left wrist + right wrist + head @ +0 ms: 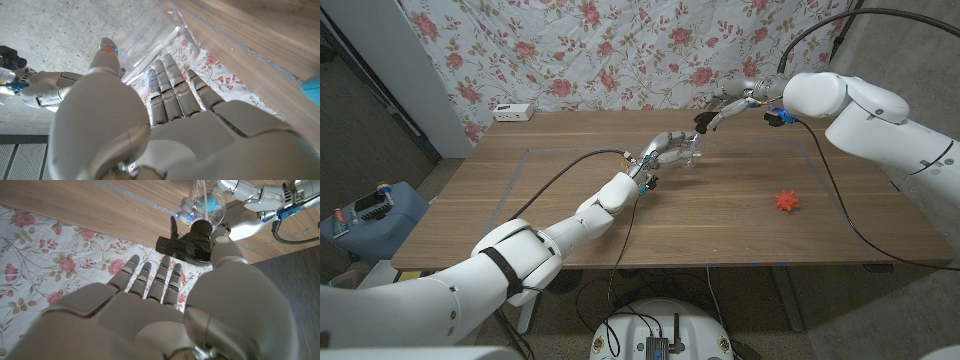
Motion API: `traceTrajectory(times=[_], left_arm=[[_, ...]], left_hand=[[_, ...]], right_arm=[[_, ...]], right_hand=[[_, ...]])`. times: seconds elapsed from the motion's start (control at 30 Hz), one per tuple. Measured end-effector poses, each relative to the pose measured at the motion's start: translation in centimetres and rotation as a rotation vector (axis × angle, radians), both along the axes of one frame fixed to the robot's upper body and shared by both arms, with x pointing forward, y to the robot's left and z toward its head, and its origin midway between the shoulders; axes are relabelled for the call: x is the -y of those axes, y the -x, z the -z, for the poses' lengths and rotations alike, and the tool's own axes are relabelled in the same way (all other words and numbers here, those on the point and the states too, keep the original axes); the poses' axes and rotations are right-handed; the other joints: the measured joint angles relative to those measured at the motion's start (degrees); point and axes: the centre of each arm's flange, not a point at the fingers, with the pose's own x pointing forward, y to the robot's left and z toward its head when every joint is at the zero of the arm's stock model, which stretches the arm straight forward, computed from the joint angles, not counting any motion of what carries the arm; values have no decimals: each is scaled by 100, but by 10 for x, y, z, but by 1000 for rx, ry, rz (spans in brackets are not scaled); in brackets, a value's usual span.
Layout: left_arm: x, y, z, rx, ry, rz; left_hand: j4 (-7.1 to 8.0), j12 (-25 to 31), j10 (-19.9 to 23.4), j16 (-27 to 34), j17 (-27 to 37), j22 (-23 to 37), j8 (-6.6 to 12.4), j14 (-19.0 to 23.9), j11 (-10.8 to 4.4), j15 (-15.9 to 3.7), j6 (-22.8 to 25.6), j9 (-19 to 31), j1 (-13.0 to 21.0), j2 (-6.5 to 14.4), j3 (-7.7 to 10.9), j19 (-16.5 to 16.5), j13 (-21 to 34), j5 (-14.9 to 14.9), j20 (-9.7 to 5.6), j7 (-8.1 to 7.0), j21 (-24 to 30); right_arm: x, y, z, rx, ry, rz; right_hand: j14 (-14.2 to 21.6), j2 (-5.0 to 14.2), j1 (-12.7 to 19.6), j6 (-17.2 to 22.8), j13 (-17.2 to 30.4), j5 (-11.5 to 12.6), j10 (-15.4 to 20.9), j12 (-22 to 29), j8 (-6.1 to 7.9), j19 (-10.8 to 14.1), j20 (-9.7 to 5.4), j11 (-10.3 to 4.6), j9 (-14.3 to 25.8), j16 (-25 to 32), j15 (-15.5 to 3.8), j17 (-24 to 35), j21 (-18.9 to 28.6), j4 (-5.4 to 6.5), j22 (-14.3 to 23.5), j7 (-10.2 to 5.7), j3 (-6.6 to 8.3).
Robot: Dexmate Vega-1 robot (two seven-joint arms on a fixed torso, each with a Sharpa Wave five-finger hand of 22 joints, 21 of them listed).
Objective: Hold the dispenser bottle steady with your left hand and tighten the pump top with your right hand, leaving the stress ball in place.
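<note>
A clear dispenser bottle (692,153) is held upright in the air above the middle of the wooden table (740,230), toward the far side. My left hand (665,148) grips its body from the left; in the left wrist view the fingers (172,85) wrap the clear plastic (150,42). The black pump top (703,122) sits on the bottle, and my right hand (725,110) holds it from the right. In the right wrist view the pump top (192,242) lies between thumb and fingers (150,277), above the bottle (207,205). An orange spiky stress ball (786,201) lies apart at the right.
A white power strip (513,112) lies at the table's far left edge. A flowered cloth (620,50) hangs behind the table. A blue bin (370,215) stands on the floor at the left. Tape lines (520,180) mark the tabletop.
</note>
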Motion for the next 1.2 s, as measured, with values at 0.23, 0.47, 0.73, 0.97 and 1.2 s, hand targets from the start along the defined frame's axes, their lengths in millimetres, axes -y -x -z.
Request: traceTrajectory(times=[0.23,0.47,0.73,0.97,1.2], left_arm=[[1,0,0,3,-2,0],[1,2,-1,13,0,1],[1,3,1,16,-3,-3],[1,4,1,18,-6,-5],[1,4,1,19,-11,-8]], left_hand=[[-7,-17,30,0,0,0,5,0,28,0,19,0,0,0,7,0,-1,-1,0,1,0],[-7,-17,30,0,0,0,4,-1,27,0,19,0,0,0,7,0,-1,-11,0,1,0],[-7,-18,61,0,1,0,-2,-1,57,1,19,0,0,0,7,0,-3,-12,0,1,0],[-25,-33,71,0,1,0,-9,-2,48,1,21,0,0,0,25,0,-5,-16,0,1,0],[-25,-41,73,0,1,0,-25,-2,46,1,30,0,0,0,25,0,2,-16,0,9,0]], right_arm=[[-1,1,-1,0,4,9],[-3,1,-1,2,3,16],[-5,1,0,3,-1,24],[-5,1,0,11,-8,35],[-6,1,1,15,-19,54]], right_hand=[[190,3,-4,251,0,-16,251,63,95,51,11,-35,-1,1,-5,0,0,48,0,38,-19],[395,61,-65,546,23,-22,471,106,161,139,-17,-49,-1,44,-1,0,45,80,0,29,-32],[576,66,-138,785,26,-22,732,163,226,196,9,-51,-1,78,-5,-1,45,120,0,46,-73],[768,74,-235,1016,23,-42,955,234,286,286,41,-61,-1,99,-3,-1,45,144,0,73,-97],[954,88,-384,1241,10,-42,1222,282,328,356,55,18,-16,120,-12,-1,45,207,0,131,-160]])
